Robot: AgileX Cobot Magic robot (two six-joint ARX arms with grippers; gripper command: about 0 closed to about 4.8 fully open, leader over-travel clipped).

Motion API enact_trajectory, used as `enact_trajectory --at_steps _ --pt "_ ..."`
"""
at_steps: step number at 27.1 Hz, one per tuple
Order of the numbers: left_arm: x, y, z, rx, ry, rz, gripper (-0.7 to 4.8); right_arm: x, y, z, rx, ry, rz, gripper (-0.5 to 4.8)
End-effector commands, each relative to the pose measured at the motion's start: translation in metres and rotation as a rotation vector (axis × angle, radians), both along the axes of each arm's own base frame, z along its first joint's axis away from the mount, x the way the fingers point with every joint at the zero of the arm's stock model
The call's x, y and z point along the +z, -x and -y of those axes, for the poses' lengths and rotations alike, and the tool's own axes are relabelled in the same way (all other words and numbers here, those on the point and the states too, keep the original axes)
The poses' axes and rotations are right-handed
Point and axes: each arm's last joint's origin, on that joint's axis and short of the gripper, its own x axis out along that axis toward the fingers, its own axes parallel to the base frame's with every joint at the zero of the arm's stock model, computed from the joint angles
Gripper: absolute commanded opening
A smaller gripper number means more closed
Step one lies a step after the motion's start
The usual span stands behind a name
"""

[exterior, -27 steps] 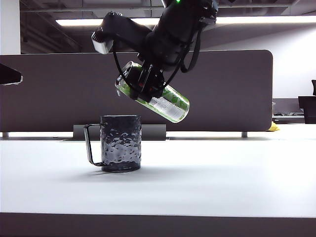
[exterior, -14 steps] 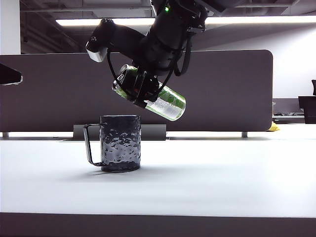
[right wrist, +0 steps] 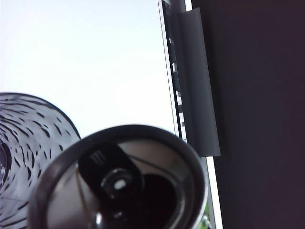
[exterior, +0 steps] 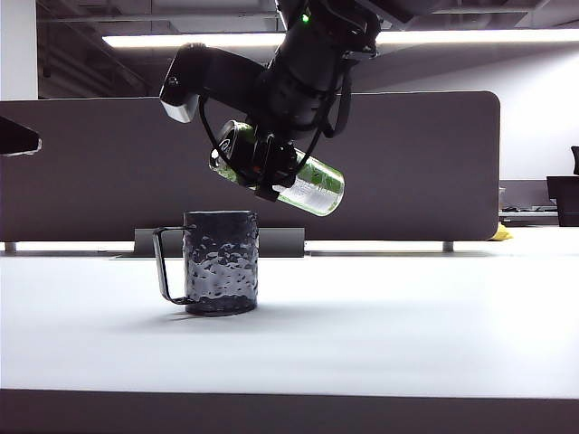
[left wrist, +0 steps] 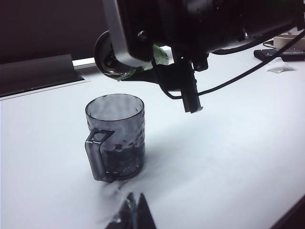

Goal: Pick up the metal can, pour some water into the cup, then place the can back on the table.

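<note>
Tipping comes next: your right gripper (exterior: pixel 267 163) is clamped on the metal can (exterior: pixel 312 185), mouth above the cup (exterior: pixel 222 262) on the table (exterior: pixel 407 334) (no stream visible). Roll gently. Left gripper (left wrist: pixel 133 217): fingers together, near side.

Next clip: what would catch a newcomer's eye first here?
The green can, tipped almost on its side in the right gripper, hangs above the dark dimpled mug on the white table. No stream shows. The left gripper is held above the table, off to the left of the mug, shut.
</note>
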Motion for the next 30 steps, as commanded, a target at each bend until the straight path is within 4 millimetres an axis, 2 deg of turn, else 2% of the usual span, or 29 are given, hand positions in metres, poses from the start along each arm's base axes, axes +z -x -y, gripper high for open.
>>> enact_trajectory --at_steps 1,30 --pt "0.0017 -0.0001 -0.0001 0.002 0.008 0.011 -0.05 0.0099 -0.0006 -0.0012 0.006 -0.009 0.057 2.33" --pt "0.0016 -0.0001 -0.0001 0.002 0.008 0.011 -0.05 0.0118 0.0011 -0.0038 0.068 0.125 0.137 2.33"
